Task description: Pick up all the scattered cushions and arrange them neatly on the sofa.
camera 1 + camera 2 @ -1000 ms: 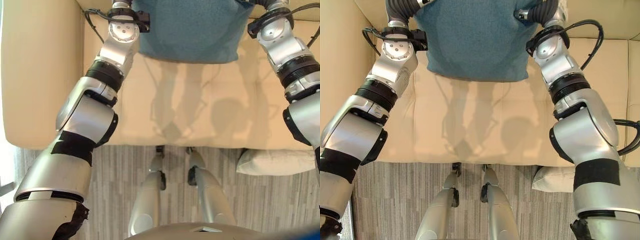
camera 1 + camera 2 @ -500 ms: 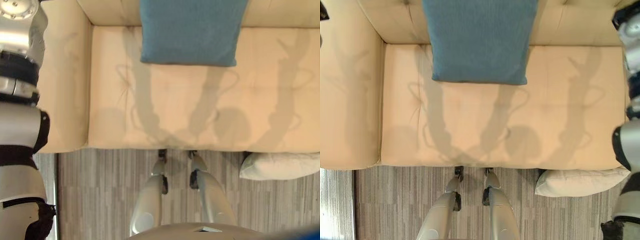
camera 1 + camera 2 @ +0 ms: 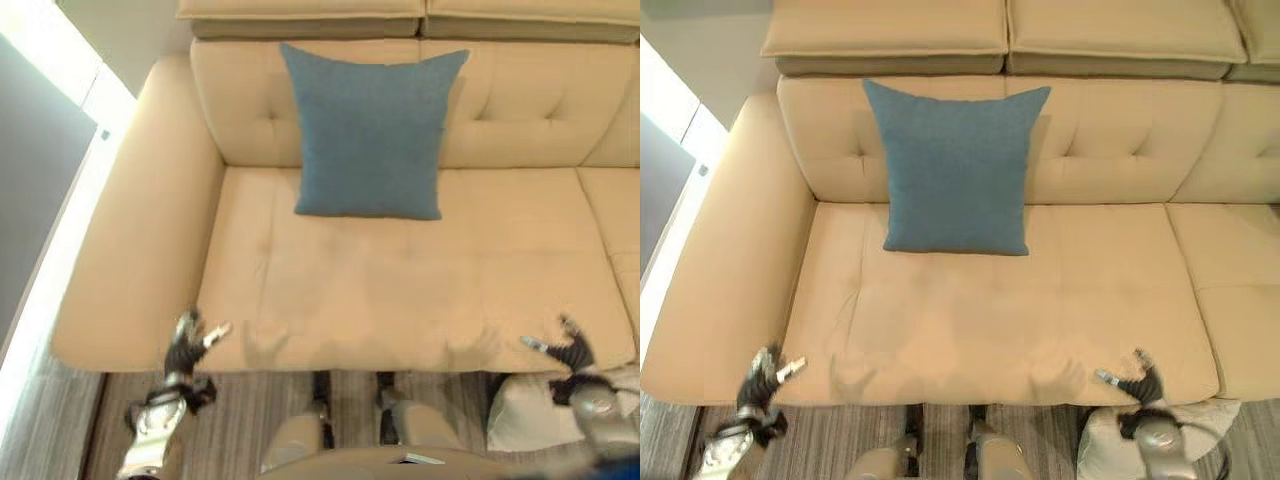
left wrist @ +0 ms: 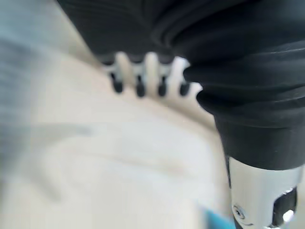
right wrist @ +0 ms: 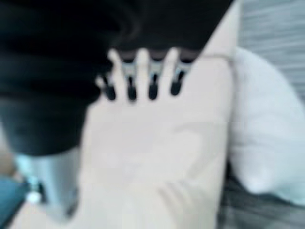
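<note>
A blue cushion [image 3: 370, 130] stands upright against the backrest of the beige sofa [image 3: 380, 290], left of the seat's middle. A white cushion [image 3: 520, 415] lies on the floor against the sofa's front at the lower right, and also shows in the right wrist view [image 5: 267, 143]. My left hand [image 3: 186, 346] hovers at the seat's front left corner, fingers [image 4: 147, 76] straight and empty. My right hand [image 3: 570, 352] is at the front right edge, just above the white cushion, its fingers [image 5: 143, 76] straight too, holding nothing.
The sofa's wide left armrest [image 3: 120, 260] borders the seat. A second seat section [image 3: 612, 210] continues to the right. Grey striped floor [image 3: 240, 420] runs along the sofa's front. A bright strip [image 3: 60, 200] lies left of the armrest.
Both arms have let go of the blue cushion and dropped back to the seat's front edge. The camera has pulled back, showing the whole backrest.
</note>
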### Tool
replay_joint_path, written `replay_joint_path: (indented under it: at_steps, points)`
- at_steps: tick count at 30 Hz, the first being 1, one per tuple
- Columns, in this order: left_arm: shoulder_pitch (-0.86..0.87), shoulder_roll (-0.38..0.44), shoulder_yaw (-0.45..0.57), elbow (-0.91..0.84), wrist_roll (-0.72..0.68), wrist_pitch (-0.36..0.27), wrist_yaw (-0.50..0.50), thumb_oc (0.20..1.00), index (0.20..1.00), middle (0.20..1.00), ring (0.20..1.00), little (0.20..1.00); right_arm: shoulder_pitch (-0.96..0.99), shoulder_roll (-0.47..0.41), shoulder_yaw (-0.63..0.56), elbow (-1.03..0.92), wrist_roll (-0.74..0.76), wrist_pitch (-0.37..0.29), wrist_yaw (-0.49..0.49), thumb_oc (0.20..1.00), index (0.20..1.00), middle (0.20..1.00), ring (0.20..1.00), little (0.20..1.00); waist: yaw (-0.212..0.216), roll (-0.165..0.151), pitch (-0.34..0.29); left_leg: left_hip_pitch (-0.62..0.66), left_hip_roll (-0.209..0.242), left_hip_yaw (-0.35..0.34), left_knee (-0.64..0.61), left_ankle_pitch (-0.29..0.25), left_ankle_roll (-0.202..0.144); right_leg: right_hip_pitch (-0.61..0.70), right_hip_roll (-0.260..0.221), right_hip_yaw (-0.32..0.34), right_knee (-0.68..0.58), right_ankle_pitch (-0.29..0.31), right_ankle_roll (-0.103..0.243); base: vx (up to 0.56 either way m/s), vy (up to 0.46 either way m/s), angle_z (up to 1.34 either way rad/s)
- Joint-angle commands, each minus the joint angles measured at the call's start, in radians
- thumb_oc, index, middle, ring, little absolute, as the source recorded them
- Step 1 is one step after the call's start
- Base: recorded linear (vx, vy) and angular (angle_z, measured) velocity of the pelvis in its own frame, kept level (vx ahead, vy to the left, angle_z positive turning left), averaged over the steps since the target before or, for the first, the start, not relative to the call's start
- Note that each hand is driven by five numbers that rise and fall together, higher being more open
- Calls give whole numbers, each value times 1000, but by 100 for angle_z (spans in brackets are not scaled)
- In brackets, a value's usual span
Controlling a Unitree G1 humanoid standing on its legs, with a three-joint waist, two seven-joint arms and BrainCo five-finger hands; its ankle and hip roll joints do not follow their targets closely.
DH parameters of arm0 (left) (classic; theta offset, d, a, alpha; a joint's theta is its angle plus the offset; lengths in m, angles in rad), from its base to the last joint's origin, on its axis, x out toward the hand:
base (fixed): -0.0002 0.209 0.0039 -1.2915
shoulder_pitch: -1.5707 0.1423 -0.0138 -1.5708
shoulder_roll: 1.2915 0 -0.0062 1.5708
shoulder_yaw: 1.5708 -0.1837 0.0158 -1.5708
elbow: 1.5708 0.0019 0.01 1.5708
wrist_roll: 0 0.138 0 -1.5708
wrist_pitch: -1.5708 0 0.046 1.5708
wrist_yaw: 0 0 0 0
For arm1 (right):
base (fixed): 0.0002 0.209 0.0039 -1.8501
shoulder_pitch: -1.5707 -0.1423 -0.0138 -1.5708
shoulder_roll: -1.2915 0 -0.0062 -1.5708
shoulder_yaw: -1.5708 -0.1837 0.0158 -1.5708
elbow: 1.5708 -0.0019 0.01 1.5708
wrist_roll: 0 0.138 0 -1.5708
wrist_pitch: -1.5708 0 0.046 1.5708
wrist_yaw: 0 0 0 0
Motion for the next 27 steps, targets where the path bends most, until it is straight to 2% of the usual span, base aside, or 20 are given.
replay_joint_path:
  at_steps: [1, 3, 4, 6, 8, 13, 14, 15, 17, 19, 21, 22, 23, 24, 26, 27]
  points:
    - [-131, -33, -23, 213, 183, 14, -7, 1000, 1000, 1000, 1000, 1000, -92, 9, 87, 147, -21, -20, 15, 1000, 1000, 1000, 1000, 1000, 7, -14, -44, 75, 38, 46, 9, 16, -60, 74, -85, 1, 4, -2, 138, -14, -47, 0]
    - [-146, -88, -19, 417, 262, 40, 2, 1000, 1000, 1000, 1000, 1000, -77, 73, 118, 273, -27, -12, 29, 1000, 1000, 1000, 1000, 1000, 5, -12, -56, 106, 46, 51, 9, 17, -63, 107, -76, 3, 4, -12, 132, -29, -78, -2]
    - [-153, -95, -21, 461, 289, 44, 7, 1000, 1000, 1000, 1000, 1000, -76, 90, 121, 304, -21, -8, 33, 1000, 1000, 1000, 1000, 1000, 3, -11, -59, 116, 48, 52, 9, 16, -64, 116, -71, 8, 4, -16, 129, -26, -61, -1]
    - [-156, -105, -25, 493, 310, 47, 8, 1000, 1000, 1000, 1000, 1000, -70, 106, 122, 329, -14, -7, 36, 1000, 1000, 1000, 1000, 1000, 3, -10, -60, 126, 51, 51, 9, 19, -65, 126, -66, 11, 4, -19, 127, -36, -51, -2]
    - [-154, -128, -39, 549, 351, 71, -18, 1000, 1000, 1000, 1000, 1000, -26, 146, 133, 417, -18, 9, 56, 1000, 1000, 1000, 1000, 1000, -13, -12, -60, 159, 78, 54, 9, 33, -80, 171, -40, 17, 4, -44, 104, -78, -150, 0]
    - [-165, -140, -50, 559, 372, 81, -24, 1000, 1000, 1000, 1000, 1000, -19, 152, 115, 444, 8, 18, 67, 1000, 1000, 1000, 1000, 1000, -16, -17, -57, 185, 77, 47, 27, 38, -74, 190, -34, 30, 4, -49, 101, -92, -56, 1]
    - [-178, -147, -56, 548, 351, 74, -24, 1000, 1000, 1000, 1000, 1000, -28, 145, 125, 451, 9, 22, 71, 1000, 1000, 1000, 1000, 1000, -6, -39, -38, 144, 32, -34, 194, -24, -66, 174, -49, 49, 4, -26, 96, -215, 6, -2]
    - [-182, -149, -64, 547, 347, 75, -30, 1000, 1000, 1000, 1000, 1000, -27, 143, 123, 449, 11, 24, 74, 1000, 1000, 1000, 1000, 1000, -6, -45, -37, 148, 13, -58, 217, -47, -59, 166, -52, 58, 4, -16, 97, -276, 29, -3]
    - [-185, -156, -74, 546, 346, 77, -33, 1000, 1000, 1000, 1000, 1000, -24, 141, 122, 453, 4, 39, 84, 1000, 1000, 1000, 1000, 1000, -8, -43, -39, 179, -10, -106, 211, -77, -46, 142, -50, 80, 4, 5, 105, -190, 116, -36]
    - [-186, -160, -82, 535, 341, 77, -29, 1000, 1000, 1000, 1000, 1000, -30, 133, 127, 451, -1, 41, 82, 1000, 1000, 1000, 1000, 1000, -19, -33, -35, 191, -15, -99, 134, -79, -29, 104, -53, 96, 13, 34, 120, -209, 174, -51]
    - [-200, -160, -86, 528, 325, 78, -31, 1000, 1000, 1000, 1000, 1000, -44, 128, 129, 454, -18, 52, 81, 1000, 1000, 1000, 1000, 1000, -19, -38, -33, 211, -33, -77, 81, -115, -1, 67, -67, 100, 17, 61, 140, -211, 187, -16]
    - [-208, -155, -89, 525, 326, 77, -29, 1000, 1000, 1000, 1000, 1000, -59, 126, 133, 453, -19, 56, 79, 1000, 1000, 1000, 1000, 1000, -19, -42, -27, 210, -46, -73, 68, -115, 8, 43, -74, 104, 17, 88, 152, -146, 122, -23]
    - [-209, -155, -89, 525, 326, 77, -29, 1000, 1000, 1000, 1000, 1000, -60, 126, 133, 453, -19, 56, 79, 1000, 1000, 1000, 1000, 1000, -18, -43, -27, 209, -46, -72, 68, -115, 8, 42, -74, 105, 18, 88, 152, -319, 220, -70]
    - [-231, -136, -116, 524, 377, 73, -31, 1000, 1000, 1000, 1000, 1000, -93, 126, 154, 450, -45, 57, 78, 1000, 1000, 1000, 1000, 1000, -12, -56, -12, 199, -68, -39, 47, -111, 24, -9, -84, 112, 4, 135, 193, -248, 173, -102]
    - [-240, -121, -123, 522, 393, 74, -31, 1000, 1000, 1000, 1000, 1000, -110, 131, 165, 445, -54, 59, 79, 1000, 1000, 1000, 1000, 1000, -8, -60, 5, 184, -70, -20, 59, -106, 34, -34, -86, 99, 15, 130, 198, -366, 175, -113]
    - [-245, -112, -120, 526, 389, 75, -31, 1000, 1000, 1000, 1000, 1000, -118, 133, 168, 446, -53, 59, 78, 1000, 1000, 1000, 1000, 1000, -2, -59, 15, 169, -67, -15, 71, -96, 41, -33, -90, 81, 77, 100, 189, -402, 138, -95]
